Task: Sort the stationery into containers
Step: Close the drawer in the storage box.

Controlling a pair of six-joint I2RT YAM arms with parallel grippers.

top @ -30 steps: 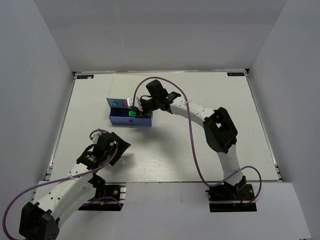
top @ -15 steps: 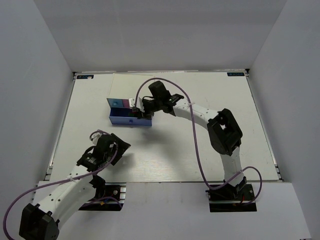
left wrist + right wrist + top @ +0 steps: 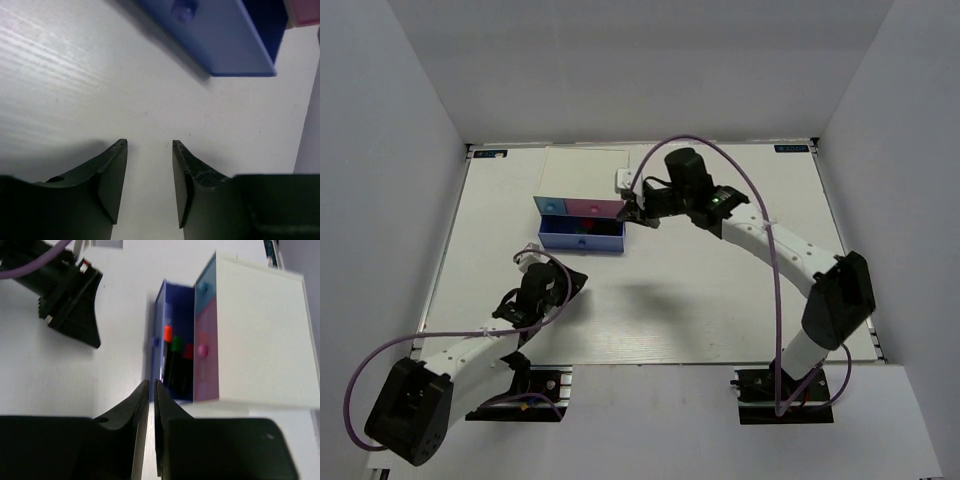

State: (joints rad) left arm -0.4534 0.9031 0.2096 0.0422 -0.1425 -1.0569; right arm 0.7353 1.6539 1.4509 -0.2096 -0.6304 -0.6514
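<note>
Right pincer (image 3: 150, 385) back from blue drawer (image 3: 582, 243)

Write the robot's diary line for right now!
left gripper: open, empty | right gripper: shut, empty | dark blue drawer: pulled open | highlighters: three inside it

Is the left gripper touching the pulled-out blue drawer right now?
Apart. The left wrist view shows it: a stretch of bare table lies between the left gripper and the blue drawer, with nothing bridging that gap.
</note>
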